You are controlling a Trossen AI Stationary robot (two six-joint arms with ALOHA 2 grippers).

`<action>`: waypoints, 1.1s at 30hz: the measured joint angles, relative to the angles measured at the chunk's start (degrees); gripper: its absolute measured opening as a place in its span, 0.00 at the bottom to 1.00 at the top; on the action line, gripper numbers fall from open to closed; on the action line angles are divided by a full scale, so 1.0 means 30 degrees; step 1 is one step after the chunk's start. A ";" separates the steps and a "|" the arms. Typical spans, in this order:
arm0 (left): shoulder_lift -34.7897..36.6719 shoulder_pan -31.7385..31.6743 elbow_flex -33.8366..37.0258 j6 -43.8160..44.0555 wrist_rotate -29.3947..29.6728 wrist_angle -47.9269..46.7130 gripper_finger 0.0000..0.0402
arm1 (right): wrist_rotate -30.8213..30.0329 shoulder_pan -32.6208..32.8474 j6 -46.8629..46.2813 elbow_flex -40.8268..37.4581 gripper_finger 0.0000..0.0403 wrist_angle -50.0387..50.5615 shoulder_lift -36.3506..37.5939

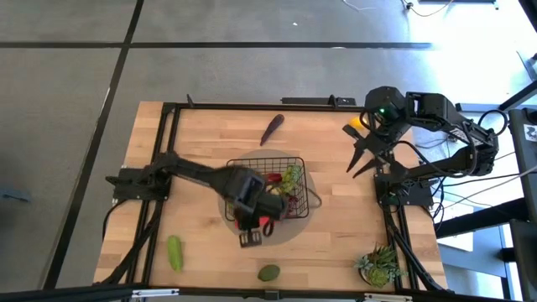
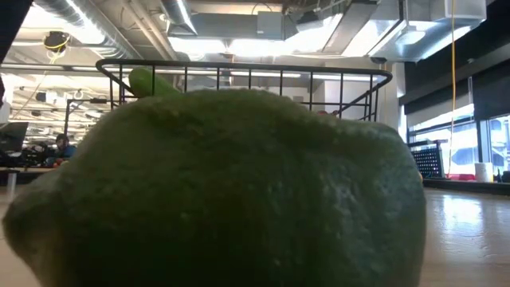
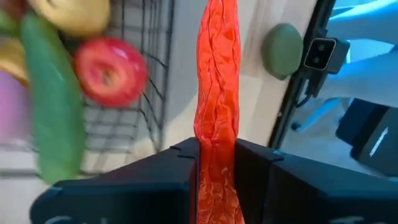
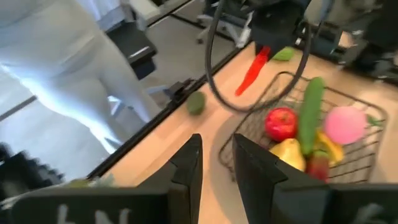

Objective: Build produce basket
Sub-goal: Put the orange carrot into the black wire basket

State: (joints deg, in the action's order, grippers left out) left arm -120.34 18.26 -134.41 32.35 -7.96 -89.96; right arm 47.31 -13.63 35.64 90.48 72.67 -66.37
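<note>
Basket (image 1: 289, 164) w/ 1 apple (image 3: 111, 70), 1 cucumber (image 4: 309, 112); left pincer (image 3: 216, 163) clamps 1 chilli (image 3: 217, 93)

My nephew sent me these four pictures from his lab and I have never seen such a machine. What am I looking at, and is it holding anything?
Two dark robot arms work at a wooden table. One picture looks straight down, one sits at table height, where a green lime fills its view, and two come from cameras on the wrists. The left gripper is shut on a red chilli beside the wire basket, which already holds an apple, a cucumber, a peach and more. The right gripper waits empty at the table's right side, fingers slightly apart. An eggplant, another cucumber and a potted plant lie outside.
</note>
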 joint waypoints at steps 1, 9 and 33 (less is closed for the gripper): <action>0.0086 -0.0365 0.0000 -0.0658 0.0051 -0.0009 0.11 | -0.0316 0.0001 -0.0340 0.0000 0.21 -0.0445 0.0000; 0.0149 -0.3070 -0.0007 -0.5626 -0.0046 -0.0019 0.11 | -0.5621 0.0000 -0.2855 0.0000 0.21 -0.2926 0.0000; 0.0127 -0.8124 0.3149 -1.1249 -0.0245 -0.0020 0.11 | -1.1869 0.0000 -0.6776 0.0000 0.21 -0.4394 0.0000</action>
State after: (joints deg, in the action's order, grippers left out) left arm -119.96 -6.12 -124.96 -1.39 -8.69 -90.02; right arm 11.70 -13.63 15.31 90.48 59.48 -66.37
